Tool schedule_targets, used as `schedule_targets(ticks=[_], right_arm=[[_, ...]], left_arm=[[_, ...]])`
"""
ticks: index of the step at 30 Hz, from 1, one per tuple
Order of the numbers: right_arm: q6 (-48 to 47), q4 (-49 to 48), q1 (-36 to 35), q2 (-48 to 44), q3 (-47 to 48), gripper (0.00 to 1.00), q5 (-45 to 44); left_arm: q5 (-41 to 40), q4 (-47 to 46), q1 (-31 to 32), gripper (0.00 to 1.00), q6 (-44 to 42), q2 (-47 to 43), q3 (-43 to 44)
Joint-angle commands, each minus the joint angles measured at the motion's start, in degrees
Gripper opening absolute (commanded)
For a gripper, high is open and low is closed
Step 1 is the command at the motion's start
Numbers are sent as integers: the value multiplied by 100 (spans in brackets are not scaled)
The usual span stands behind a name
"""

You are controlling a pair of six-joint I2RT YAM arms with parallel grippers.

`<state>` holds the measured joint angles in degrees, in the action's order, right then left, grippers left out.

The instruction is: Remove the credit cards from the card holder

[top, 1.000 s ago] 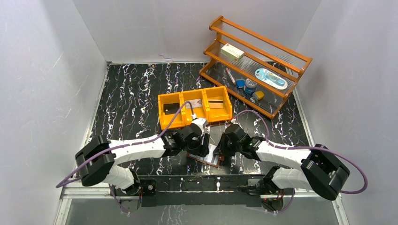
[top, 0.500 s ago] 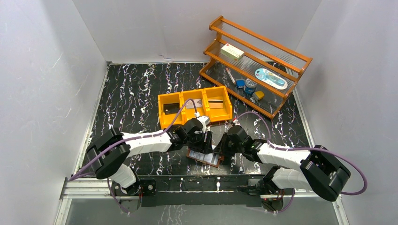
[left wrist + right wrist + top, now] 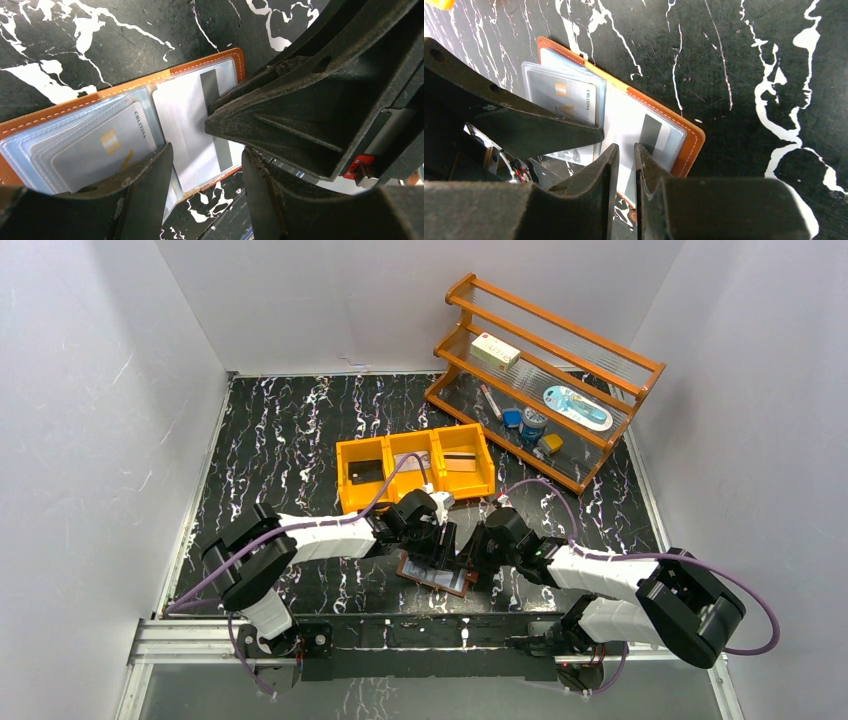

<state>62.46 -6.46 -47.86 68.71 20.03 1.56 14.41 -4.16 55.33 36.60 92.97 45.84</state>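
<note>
Since the earlier frames the left arm's elbow has been swung toward the middle of the table [image 3: 290, 430], and the left hand [image 3: 432, 533] has been brought a little further over the card holder [image 3: 430, 578]. The right hand [image 3: 477, 556] is barely shifted.

From above, the card holder is seen lying open on the table just ahead of the arm bases, with both hands crowded onto it. Behind it an orange bin [image 3: 343, 480] is placed, with a dark card [image 3: 365, 472] in its left compartment and a tan card [image 3: 460, 462] in its right. A wooden rack [image 3: 556, 328] is set at the far right. The table is black with white marbling and is enclosed by plain white walls [image 3: 100, 390].

In the left wrist view the left hand is held open, its fingers [image 3: 145, 195] spread across the fold. Clear sleeves holding a chip card [image 3: 100, 150] are stacked on one page. A silvery card [image 3: 185, 125] with a black stripe lies on the other, touched by the right hand's tip.

In the right wrist view the right hand's fingers [image 3: 596, 190] are drawn nearly together, with a thin slit left between them. Whether the silvery card's edge is pinched cannot be told. The sleeve stack is pinned by one left finger.

Judged from this, the silvery card is being worked out while the holder is braced. A firm pinch and a pull along the sleeve would be called for next.
</note>
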Motion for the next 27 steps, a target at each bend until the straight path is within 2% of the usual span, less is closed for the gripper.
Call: schedule_targets(ticks=[1,8,12,18,21,24,27], right_arm=[[-191,787,31,248,-243,28,-283],[-181,843,53,148,-245,28,-333],[-231,785,66,129,-239,28,-279],[-548,543,83,100,30,28,36],[-725,538,88,96,432,28,195],[-896,464,83,103,748,29,429],[-907,353,85,234,1011,30,675]], left_arm=[[-295,1116,-17,53,-138,225,24],[-906,1867,-20,53,-124,154,159],[-910,1845,-19,53,-234,-40,193],[-603,1333,-17,57,-242,-702,279],[-960,1530,-19,58,-276,-988,463],[-1695,1925,-54,58,-312,-1258,515],[-1726,2045,-356,58,-346,-1335,337]])
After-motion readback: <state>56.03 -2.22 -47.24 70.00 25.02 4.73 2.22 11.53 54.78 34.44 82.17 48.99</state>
